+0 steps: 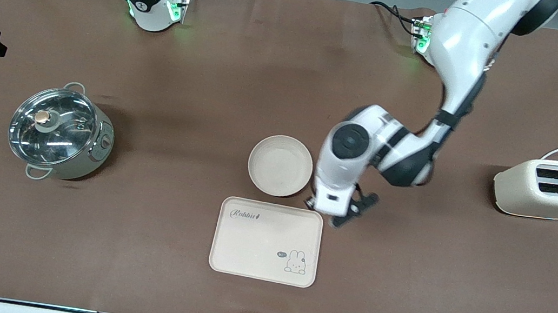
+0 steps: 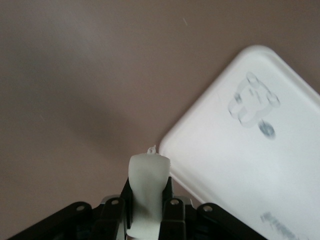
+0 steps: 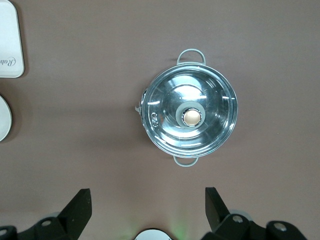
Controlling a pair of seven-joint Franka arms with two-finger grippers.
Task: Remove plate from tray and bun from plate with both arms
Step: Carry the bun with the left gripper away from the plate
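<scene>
Now the tray (image 1: 267, 242) lies flat on the desk (image 1: 212, 87), long axis running between the arms' ends. Farther from the camera, just beside it, sits the plate (image 1: 280, 165), bare. Left gripper (image 2: 148, 175) over the tray's corner, fingers (image 2: 148, 192) clamped on the bun (image 2: 148, 172), shown only by the left wrist view. Right gripper (image 3: 148, 207) waits with fingers wide apart, above the pot (image 3: 189, 115).

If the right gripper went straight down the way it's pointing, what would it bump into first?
Probably the pot's glass lid. The right gripper is open, and its wrist view looks straight down on the lidded pot, roughly in line with its fingers. How high up it hangs is unclear.
</scene>
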